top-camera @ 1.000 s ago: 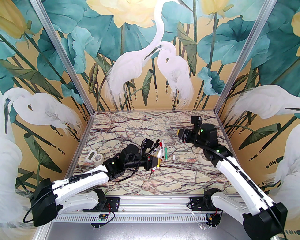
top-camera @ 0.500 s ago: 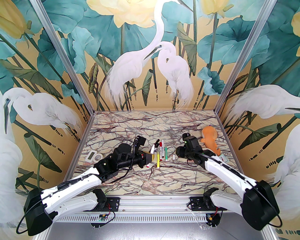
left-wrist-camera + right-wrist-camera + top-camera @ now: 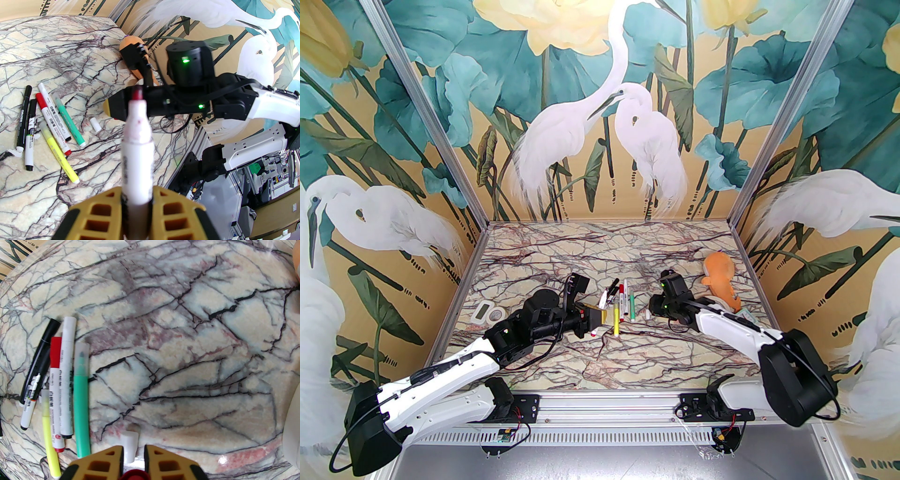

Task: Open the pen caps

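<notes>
My left gripper (image 3: 137, 191) pinches the uncapped pen (image 3: 138, 145), tip toward my right gripper (image 3: 133, 448), which grips the red cap (image 3: 134, 474); the white cap (image 3: 128, 441) lies lengthwise just beneath its fingertips.

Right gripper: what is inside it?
The right gripper holds a red cap between its fingers, mostly cut off by the picture edge. Below lies a white cap on the table.

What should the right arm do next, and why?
Probably open the right end effector to release the red cap: it hangs low over the table, next to the loose white cap, and the marker in the left end effector already shows its bare tip.
</notes>
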You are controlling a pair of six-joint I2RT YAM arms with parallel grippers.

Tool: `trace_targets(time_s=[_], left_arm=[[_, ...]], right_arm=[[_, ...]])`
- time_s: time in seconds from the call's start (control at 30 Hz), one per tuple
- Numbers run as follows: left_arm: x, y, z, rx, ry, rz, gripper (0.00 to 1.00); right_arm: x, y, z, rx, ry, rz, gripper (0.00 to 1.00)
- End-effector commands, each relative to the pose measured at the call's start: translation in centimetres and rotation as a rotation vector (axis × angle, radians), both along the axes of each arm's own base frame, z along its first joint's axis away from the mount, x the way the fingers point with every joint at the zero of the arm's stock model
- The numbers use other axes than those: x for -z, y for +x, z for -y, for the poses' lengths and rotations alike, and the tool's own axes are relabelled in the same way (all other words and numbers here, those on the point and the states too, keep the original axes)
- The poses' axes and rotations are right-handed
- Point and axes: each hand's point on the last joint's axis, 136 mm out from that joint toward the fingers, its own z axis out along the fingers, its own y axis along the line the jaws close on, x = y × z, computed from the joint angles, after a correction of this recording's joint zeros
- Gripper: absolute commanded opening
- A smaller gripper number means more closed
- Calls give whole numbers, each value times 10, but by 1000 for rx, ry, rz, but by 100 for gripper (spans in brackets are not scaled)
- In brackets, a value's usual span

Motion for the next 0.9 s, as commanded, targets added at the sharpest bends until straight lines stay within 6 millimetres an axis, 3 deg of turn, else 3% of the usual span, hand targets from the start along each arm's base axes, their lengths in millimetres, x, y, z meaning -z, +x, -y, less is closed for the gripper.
trace_targets(time_s=[0.0,0.87], left_arm=[[1,-2,-2,16,2,12,0],[12,0,7,40,22,-26,0]], right_arm=[[3,8,-1,29,7,20,19],[36,7,4,57,-1,-49,23]])
